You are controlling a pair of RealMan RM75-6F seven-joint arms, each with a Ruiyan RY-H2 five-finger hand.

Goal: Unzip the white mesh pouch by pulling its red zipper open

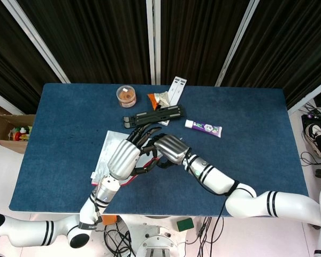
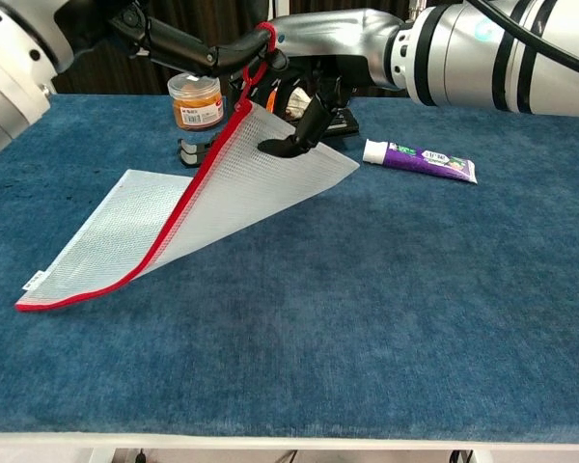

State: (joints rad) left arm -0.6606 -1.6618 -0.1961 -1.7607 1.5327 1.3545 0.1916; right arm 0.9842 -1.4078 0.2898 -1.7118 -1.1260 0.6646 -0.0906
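Lying on the blue table, toward its left front: the pouch, white mesh with a red zipper along one edge, one corner lifted well off the cloth, the opposite end resting flat. Pinching the red pull loop at the raised corner: the left hand, fingers closed round the loop and holding it up. Pressing in right beside it: the right hand, one dark fingertip touching the mesh just below the lifted corner, other fingers curled near the pull; whether clamped on the pouch or merely touching, cannot tell from either view. Showing in the head view as two hands meeting over the pouch, knuckles nearly touching. Sitting behind, near the far edge: a clear-lidded jar, a black folded stand, a snack packet and a white strip. Lying to the right, close to the pouch: a white-and-purple tube.
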